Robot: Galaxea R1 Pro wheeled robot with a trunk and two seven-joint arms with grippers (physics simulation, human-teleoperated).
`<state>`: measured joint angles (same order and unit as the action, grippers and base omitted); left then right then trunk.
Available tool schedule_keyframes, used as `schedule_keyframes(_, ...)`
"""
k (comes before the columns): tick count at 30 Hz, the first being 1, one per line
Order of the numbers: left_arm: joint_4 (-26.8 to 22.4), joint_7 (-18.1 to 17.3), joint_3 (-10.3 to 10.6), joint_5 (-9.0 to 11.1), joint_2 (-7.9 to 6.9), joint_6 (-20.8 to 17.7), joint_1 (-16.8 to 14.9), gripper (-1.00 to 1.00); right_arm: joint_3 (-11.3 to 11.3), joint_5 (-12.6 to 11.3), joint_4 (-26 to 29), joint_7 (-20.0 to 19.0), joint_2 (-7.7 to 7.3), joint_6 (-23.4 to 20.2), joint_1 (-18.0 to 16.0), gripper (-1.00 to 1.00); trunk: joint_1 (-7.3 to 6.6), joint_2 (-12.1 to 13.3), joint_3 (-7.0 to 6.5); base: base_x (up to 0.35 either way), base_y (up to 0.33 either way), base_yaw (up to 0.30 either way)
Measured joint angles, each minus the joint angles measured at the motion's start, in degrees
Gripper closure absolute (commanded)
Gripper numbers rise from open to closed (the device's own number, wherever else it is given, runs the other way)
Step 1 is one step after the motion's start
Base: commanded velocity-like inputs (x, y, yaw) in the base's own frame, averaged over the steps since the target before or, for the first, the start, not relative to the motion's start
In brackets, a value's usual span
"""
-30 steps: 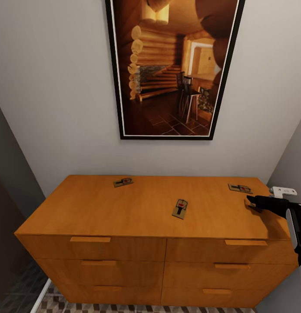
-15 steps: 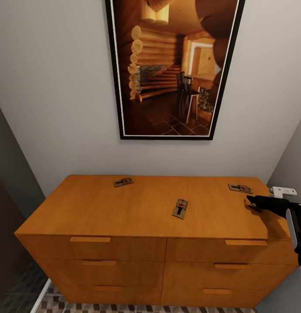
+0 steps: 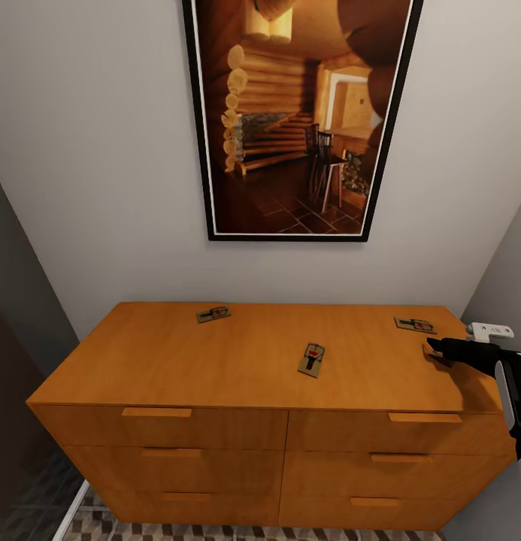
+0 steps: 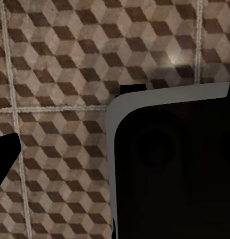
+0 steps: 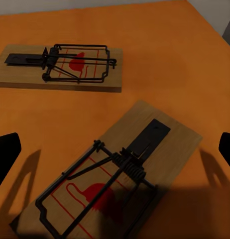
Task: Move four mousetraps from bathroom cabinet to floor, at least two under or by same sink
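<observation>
While your head camera took in the whole cabinet, it showed three mousetraps on its top: one near the back left, one near the middle, one at the back right. Your right gripper sat low over the right end, hiding what lay beneath it. Your right wrist camera filled that gap: a fourth mousetrap lay flat and skewed between your widely parted fingertips, untouched, with the back-right trap just beyond it. Your left wrist camera looked down at the cube-patterned bathroom floor; I could not tell how the left gripper's fingers stood there.
</observation>
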<state>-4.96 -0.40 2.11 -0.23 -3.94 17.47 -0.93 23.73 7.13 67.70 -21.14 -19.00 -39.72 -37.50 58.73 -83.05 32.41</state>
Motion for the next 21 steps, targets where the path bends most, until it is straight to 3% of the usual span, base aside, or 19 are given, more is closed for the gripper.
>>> schedule_keyframes(21,0.0,0.0,0.1,0.0,0.00,0.0,0.0,-1.00,0.0,0.0,0.0,0.0,0.03,0.0,0.0,-1.00,0.00,0.0,0.00,-0.001,0.000,0.000)
